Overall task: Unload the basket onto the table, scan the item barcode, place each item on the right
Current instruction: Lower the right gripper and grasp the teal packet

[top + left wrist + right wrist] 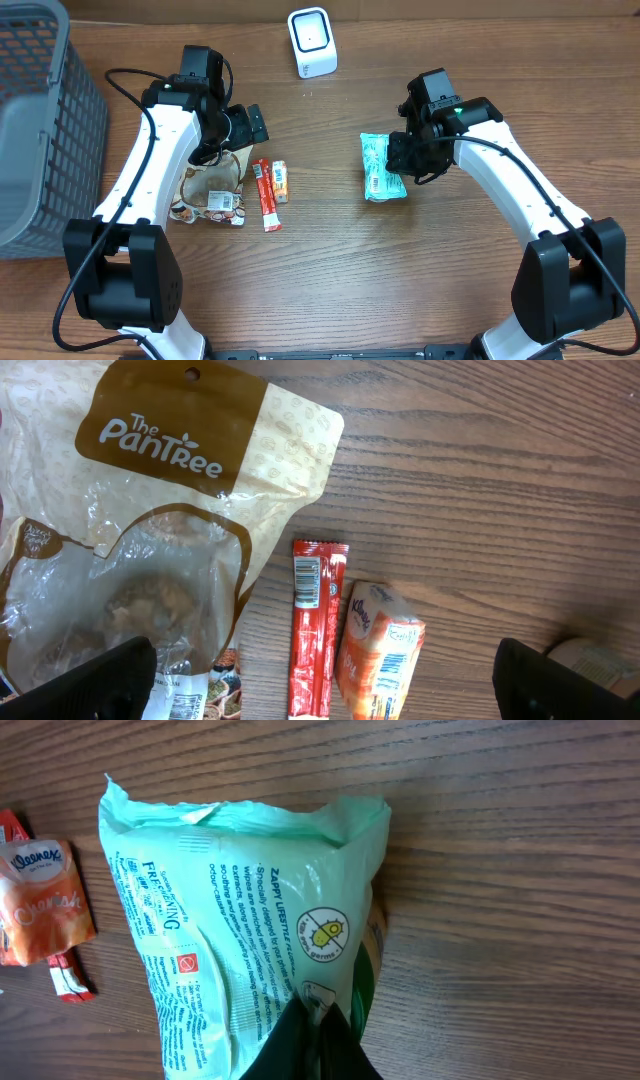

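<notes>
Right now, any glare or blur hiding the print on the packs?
Overhead: even light, but the barcode on the green wipes pack is too small to read. Left wrist: sharp, with a mild sheen on the clear window of the pouch. Right wrist: sharp, pack text legible, film creased, no glare.

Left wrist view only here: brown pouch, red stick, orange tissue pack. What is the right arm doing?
Observer: The right gripper is shut on the edge of a green wipes pack, off to your right.
Operator: Where is the scanner?
Observer: The white scanner stands farther out, near the middle.
Operator: Anything else around?
Observer: A grey mesh basket sits at the far left.
</notes>
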Available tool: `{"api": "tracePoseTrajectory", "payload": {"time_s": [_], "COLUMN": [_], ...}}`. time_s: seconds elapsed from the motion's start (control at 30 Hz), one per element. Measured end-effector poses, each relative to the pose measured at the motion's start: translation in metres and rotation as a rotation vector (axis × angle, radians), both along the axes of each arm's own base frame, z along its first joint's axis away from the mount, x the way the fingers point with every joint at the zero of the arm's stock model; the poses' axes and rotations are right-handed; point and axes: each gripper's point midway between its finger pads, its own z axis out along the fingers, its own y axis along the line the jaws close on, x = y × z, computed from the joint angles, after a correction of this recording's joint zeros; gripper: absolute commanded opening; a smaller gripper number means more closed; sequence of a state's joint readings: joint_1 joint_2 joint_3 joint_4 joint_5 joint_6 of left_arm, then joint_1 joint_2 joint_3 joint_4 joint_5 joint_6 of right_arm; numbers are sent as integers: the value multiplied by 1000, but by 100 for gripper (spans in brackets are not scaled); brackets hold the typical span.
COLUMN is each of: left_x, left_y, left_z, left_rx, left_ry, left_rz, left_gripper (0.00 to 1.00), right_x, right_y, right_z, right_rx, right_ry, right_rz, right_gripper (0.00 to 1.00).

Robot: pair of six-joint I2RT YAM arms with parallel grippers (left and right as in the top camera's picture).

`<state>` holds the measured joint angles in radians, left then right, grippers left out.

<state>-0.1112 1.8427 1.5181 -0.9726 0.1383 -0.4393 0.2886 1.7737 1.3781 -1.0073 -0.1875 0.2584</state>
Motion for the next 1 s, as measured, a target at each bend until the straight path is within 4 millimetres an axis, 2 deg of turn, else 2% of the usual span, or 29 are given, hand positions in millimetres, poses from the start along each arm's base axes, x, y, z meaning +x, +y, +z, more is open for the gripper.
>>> {"api": "tracePoseTrajectory", "payload": {"time_s": [0.23, 0.47, 0.57, 0.67, 0.9, 1.0], "left_x": [0, 0, 0, 0, 0, 0], "left_y": [0, 0, 0, 0, 0, 0], "left_z": [0, 0, 0, 0, 0, 0], "left_rx": [0, 0, 0, 0, 0, 0], "left_ry": [0, 0, 0, 0, 0, 0], "left_rz": [0, 0, 0, 0, 0, 0], "left_gripper": [100, 100, 100, 100, 100, 100], "right_x": [0, 2, 0, 0, -5, -8], "right_y": [2, 18, 25, 36, 77, 84], "right_z": [7, 41, 48, 51, 58, 57], "right_rx": [15, 123, 164, 184, 222, 213], "right_ry": [-12, -76, -81, -93, -146, -147], "right_rz": [3, 28, 43, 67, 153, 164], "right_gripper": [4, 4, 4, 4, 4, 4]}}
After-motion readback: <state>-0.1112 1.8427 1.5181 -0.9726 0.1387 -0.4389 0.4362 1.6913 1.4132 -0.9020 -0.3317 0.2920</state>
